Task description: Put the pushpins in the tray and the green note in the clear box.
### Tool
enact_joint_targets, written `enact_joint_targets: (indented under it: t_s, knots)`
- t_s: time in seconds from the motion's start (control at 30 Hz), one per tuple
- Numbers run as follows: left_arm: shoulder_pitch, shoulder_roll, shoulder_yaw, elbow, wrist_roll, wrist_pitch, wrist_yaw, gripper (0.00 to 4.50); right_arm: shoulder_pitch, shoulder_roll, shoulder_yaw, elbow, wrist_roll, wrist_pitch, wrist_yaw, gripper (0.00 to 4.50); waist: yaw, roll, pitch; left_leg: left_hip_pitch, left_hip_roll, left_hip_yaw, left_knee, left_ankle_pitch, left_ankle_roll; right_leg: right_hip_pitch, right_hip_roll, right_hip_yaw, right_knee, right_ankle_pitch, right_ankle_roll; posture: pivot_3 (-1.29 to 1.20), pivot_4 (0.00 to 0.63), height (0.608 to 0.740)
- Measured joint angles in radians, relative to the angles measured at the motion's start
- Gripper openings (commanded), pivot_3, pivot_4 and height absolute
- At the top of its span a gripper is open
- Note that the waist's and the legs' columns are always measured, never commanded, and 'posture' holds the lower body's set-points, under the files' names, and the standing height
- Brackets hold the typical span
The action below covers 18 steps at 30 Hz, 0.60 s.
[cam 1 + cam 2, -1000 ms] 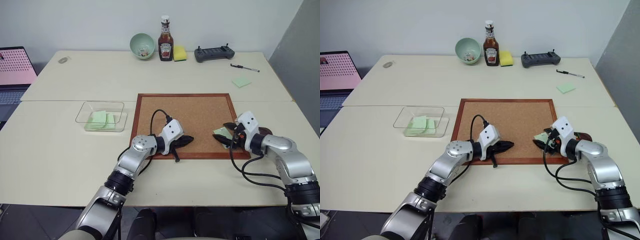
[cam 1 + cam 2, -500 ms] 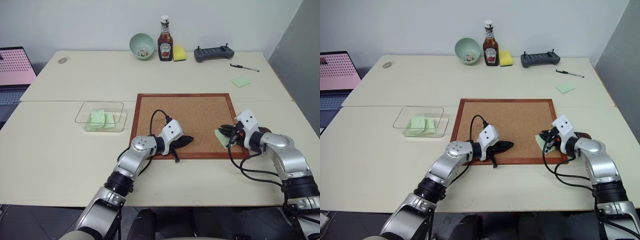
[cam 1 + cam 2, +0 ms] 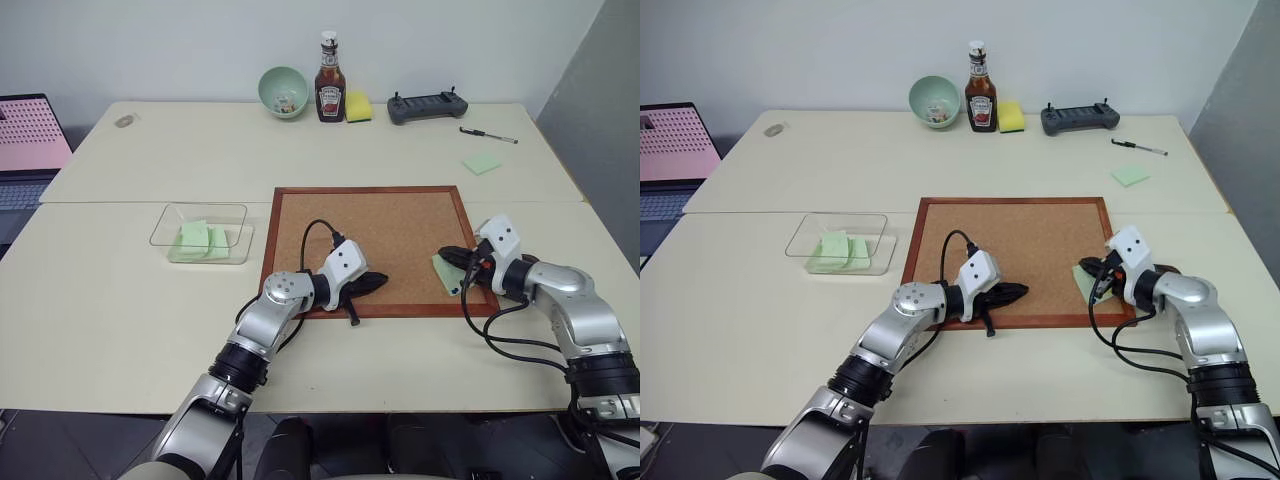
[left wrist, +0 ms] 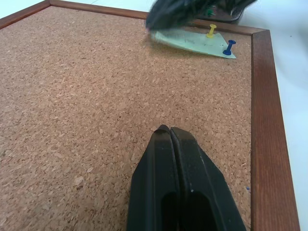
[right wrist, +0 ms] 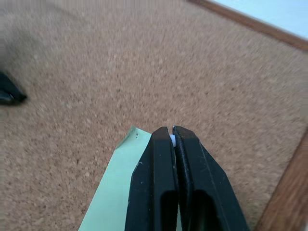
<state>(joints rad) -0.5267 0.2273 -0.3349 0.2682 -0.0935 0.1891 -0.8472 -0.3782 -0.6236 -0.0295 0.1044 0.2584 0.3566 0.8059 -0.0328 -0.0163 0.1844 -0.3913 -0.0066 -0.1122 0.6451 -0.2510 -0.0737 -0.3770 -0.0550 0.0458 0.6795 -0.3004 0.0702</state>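
The green note [image 3: 446, 274] lies on the corkboard [image 3: 370, 225] by its right edge, with a yellow pushpin [image 4: 211, 32] and a blue pushpin [image 4: 229, 47] stuck in it. My right gripper [image 5: 172, 129] is shut just above the note's far corner, with a small white pushpin head [image 5: 172, 139] between its tips. The dark tray [image 3: 1168, 270] sits just right of the board, mostly hidden behind that hand. My left gripper [image 3: 380, 280] is shut and holds nothing, resting near the board's front edge. The clear box [image 3: 165, 225] stands left of the board with green slips inside.
Along the table's far edge stand a green bowl [image 3: 284, 90], a ketchup bottle [image 3: 330, 80], a yellow sponge [image 3: 359, 106] and a black controller [image 3: 428, 106]. A pen [image 3: 490, 135] and a green sticky pad [image 3: 482, 164] lie at the back right. A laptop [image 3: 30, 135] sits far left.
My right gripper, open around the note's corner a second ago, has shut there. The left arm has not moved.
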Motion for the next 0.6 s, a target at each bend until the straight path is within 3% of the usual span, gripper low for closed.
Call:
enact_joint_targets:
  t_s: [0.4, 0.6]
  knots:
    - [0.002, -0.002, -0.003, -0.003, 0.009, 0.000, -0.011, 0.00, 0.026, -0.001, -0.099, -0.117, 0.081, 0.054, -0.024, 0.01, 0.001, 0.001, 0.000, 0.000, 0.000, 0.000, 0.000, 0.000, 0.000, 0.000, 0.000, 0.000, 0.000, 0.000, 0.000, 0.00, 0.150, 0.740]
    - [0.003, -0.006, -0.005, -0.004, 0.012, -0.001, -0.017, 0.00, 0.164, -0.150, -0.188, -0.172, 0.074, 0.052, 0.016, 0.01, 0.003, 0.001, -0.001, 0.000, 0.000, 0.000, -0.001, 0.000, 0.000, 0.001, 0.000, 0.000, -0.001, 0.000, 0.000, 0.00, 0.150, 0.740]
